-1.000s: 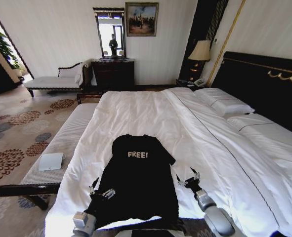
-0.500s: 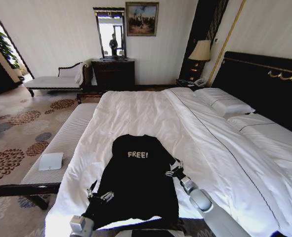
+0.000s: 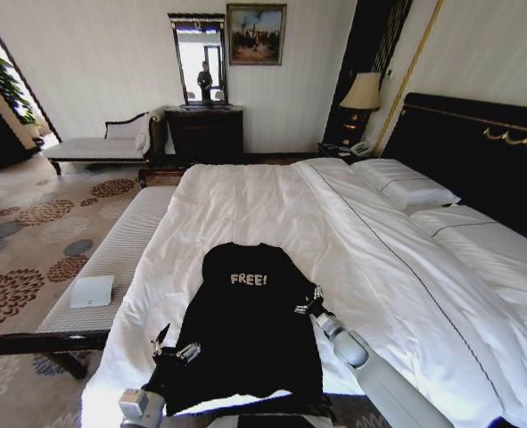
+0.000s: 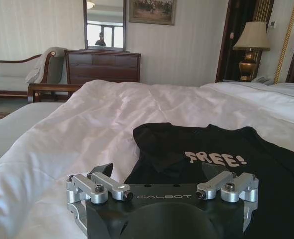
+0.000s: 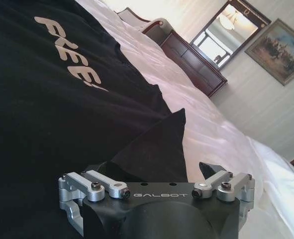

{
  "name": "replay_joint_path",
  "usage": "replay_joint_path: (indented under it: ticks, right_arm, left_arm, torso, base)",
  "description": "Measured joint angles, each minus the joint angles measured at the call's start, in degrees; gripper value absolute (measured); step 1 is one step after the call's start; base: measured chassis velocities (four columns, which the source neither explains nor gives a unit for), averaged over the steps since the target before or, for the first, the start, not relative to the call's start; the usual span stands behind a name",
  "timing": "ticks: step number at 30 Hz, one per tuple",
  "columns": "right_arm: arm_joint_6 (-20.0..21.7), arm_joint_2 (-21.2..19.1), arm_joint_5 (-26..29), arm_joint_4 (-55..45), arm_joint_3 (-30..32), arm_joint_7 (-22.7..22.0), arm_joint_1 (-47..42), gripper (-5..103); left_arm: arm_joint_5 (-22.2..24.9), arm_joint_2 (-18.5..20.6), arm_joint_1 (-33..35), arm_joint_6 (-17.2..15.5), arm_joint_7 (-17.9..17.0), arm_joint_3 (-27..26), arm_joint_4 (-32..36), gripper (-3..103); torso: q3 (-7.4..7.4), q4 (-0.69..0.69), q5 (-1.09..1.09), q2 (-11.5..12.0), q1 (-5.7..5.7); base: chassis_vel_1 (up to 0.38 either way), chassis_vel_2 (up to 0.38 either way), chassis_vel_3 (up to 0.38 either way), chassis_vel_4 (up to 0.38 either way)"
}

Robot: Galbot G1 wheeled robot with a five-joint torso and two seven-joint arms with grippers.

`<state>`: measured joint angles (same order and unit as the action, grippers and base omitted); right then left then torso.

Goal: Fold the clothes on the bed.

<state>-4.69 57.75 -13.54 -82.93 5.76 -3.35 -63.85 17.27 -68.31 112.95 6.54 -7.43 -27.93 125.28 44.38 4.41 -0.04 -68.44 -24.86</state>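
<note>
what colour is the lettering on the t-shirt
White, on the black T-shirt; the lettering shows best in the left wrist view.

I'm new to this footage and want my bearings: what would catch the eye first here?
The black T-shirt with white "FREE!" lettering, lying flat on the near end of the white bed. The right gripper sits at its right sleeve, the left gripper at its lower left edge, both open.

Right end effector [image 3: 304,304] now on T-shirt [image 3: 245,330] sleeve (from beside it)
</note>
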Motion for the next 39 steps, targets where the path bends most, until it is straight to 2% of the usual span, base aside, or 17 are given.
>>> replay_joint_path:
  ticks: [10,14,15,17,20,21,22,24,27,28,32,35,37,39]
  right_arm:
    - [-1.6,1.0,-2.3,1.6,-0.2,-0.5,2.2,103]
    - [-2.0,0.9,-2.7,1.8,-0.1,-0.5,2.3,85]
    - [-2.0,0.9,-2.7,1.8,-0.1,-0.5,2.3,85]
    - [-2.1,0.7,-2.8,1.8,-0.1,-0.3,2.0,74]
    - [-2.2,0.7,-2.9,1.8,0.0,-0.2,1.6,74]
    - [-2.2,0.6,-2.9,1.9,0.0,-0.1,1.4,63]
    - [-2.3,0.7,-2.8,2.0,0.0,-0.1,1.2,57]
    - [-2.3,0.7,-2.8,2.0,0.0,-0.1,1.2,57]
    - [-2.3,0.9,-2.8,2.0,-0.1,0.0,1.0,40]
    - [-2.3,0.9,-2.8,2.0,-0.1,0.0,1.0,40]
    - [-2.4,1.0,-2.7,2.1,-0.4,0.1,1.2,19]
    - [-2.4,1.1,-2.6,2.1,-0.4,0.1,1.2,13]
    - [-2.5,1.1,-2.4,2.1,-0.4,0.1,1.1,4]
    - [-2.5,1.1,-2.4,2.1,-0.3,0.1,1.0,2]
  left_arm:
    - [0.2,-0.6,0.7,0.1,-0.1,-0.9,0.9,100]
    - [0.6,-0.9,0.9,0.1,-0.1,-1.2,1.2,100]
    - [0.6,-0.9,0.9,0.1,-0.1,-1.2,1.2,100]
    - [1.0,-1.0,0.9,0.2,-0.1,-1.4,1.2,100]
    - [1.5,-1.0,0.8,0.2,-0.1,-1.5,1.3,100]
    - [1.7,-1.0,0.8,0.2,-0.2,-1.6,1.3,100]
    - [1.8,-1.0,0.7,0.2,-0.2,-1.7,1.4,100]
    - [1.8,-0.9,0.7,0.2,-0.2,-1.8,1.4,100]
    - [2.0,-0.9,0.8,0.2,-0.4,-2.0,1.6,100]
    - [2.0,-0.9,0.8,0.2,-0.4,-2.0,1.6,100]
    - [2.2,-0.9,1.0,0.1,-0.4,-2.3,2.0,100]
    - [2.2,-1.0,1.0,0.1,-0.5,-2.4,2.0,100]
    - [2.2,-1.0,1.0,0.1,-0.5,-2.4,2.0,100]
    - [2.2,-1.1,1.0,0.1,-0.5,-2.2,2.0,100]
  torso:
    - [0.00,0.00,0.00,0.0,0.00]
    - [0.00,-0.01,0.00,0.0,0.00]
    - [0.00,-0.01,0.00,0.0,0.00]
    - [0.00,0.00,0.00,0.0,0.00]
    - [0.00,0.00,0.00,0.0,0.00]
    - [0.00,0.00,0.00,0.0,0.00]
    - [0.00,0.00,0.00,0.0,0.00]
    - [0.00,0.00,0.00,0.0,0.00]
    - [0.00,0.00,0.00,0.0,0.00]
    - [0.00,0.00,0.00,0.0,0.00]
    - [0.00,0.00,0.00,0.0,0.00]
    - [0.00,0.00,0.00,0.0,0.00]
    - [0.00,0.00,0.00,0.0,0.00]
    - [0.00,0.00,0.00,0.0,0.00]
  base:
    - [0.000,0.000,0.000,0.000]
    - [0.000,0.000,0.000,0.000]
    - [0.000,0.000,0.000,0.000]
    - [0.000,0.000,0.000,0.000]
    - [0.000,0.000,0.000,0.000]
    - [0.000,0.000,0.000,0.000]
    - [0.000,0.000,0.000,0.000]
    - [0.000,0.000,0.000,0.000]
    - [0.000,0.000,0.000,0.000]
    - [0.000,0.000,0.000,0.000]
    - [0.000,0.000,0.000,0.000]
    - [0.000,0.000,0.000,0.000]
    - [0.000,0.000,0.000,0.000]
    - [0.000,0.000,0.000,0.000]
